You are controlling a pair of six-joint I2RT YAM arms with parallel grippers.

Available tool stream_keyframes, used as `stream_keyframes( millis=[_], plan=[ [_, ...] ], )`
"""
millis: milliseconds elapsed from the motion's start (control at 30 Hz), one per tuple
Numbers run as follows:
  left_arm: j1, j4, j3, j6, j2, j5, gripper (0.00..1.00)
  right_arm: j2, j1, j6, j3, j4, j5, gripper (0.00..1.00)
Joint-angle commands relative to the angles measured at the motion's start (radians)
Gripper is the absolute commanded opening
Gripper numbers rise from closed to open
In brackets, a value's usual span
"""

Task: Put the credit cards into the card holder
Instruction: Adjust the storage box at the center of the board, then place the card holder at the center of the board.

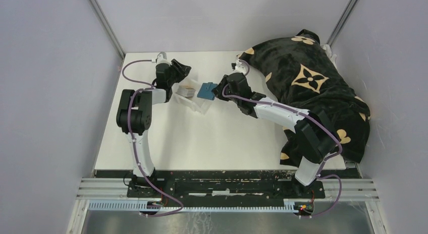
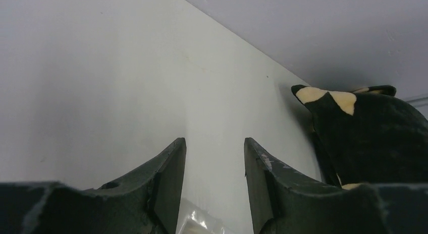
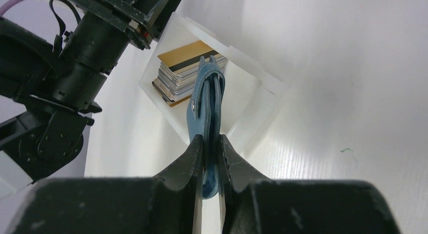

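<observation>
My right fingers (image 3: 188, 166) pinch the wallet (image 3: 204, 100); left fingers (image 2: 169, 186) gape empty near the cards (image 3: 184, 72), so I'd ease onto the stack and lift just the top one

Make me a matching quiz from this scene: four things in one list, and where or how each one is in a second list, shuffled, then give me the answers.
Things:
1. card holder
2. credit cards
3. left gripper
4. black patterned cloth

States:
A. stacked in the clear tray
B. open, nothing between its fingers
C. heaped along the right side of the table
D. clamped edge-on in the right gripper

Pairs: 1-D, 2-A, 3-B, 4-C
</observation>
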Motion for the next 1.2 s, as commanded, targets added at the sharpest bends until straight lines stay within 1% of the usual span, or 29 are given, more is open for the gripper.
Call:
stream_keyframes(
  millis=[0,300,433,633,833,933,1033,1100,1167],
  plan=[
    [-0.029,0.081,0.096,-0.032,0.06,0.113,0.53,-0.103,0.004,-0.058,-0.047,0.006,0.053,0.01],
    [-0.108,0.094,0.219,-0.049,0.161,0.223,0.51,-0.206,0.005,-0.087,-0.153,-0.008,0.072,0.01],
    [-0.126,0.094,0.233,-0.049,0.161,0.222,0.5,-0.242,0.005,-0.101,-0.187,-0.009,0.083,0.01],
    [-0.131,0.097,0.241,-0.082,0.111,0.177,0.54,-0.292,0.004,-0.127,-0.201,-0.034,0.078,0.01],
    [-0.153,0.087,0.216,-0.105,-0.002,0.122,0.57,-0.384,0.005,-0.086,-0.286,-0.026,0.105,0.01],
    [-0.176,0.052,0.15,-0.108,-0.091,0.077,0.57,-0.428,0.005,-0.045,-0.349,0.002,0.093,0.01],
    [-0.224,-0.031,0.058,-0.065,-0.219,-0.029,0.57,-0.464,0.004,0.015,-0.431,0.045,0.06,0.01],
    [-0.279,-0.12,-0.01,-0.018,-0.307,-0.137,0.56,-0.485,0.005,0.05,-0.484,0.08,0.043,0.01],
    [-0.344,-0.176,-0.097,0.01,-0.387,-0.244,0.55,-0.498,0.007,0.08,-0.534,0.118,0.028,0.01]
  ],
)
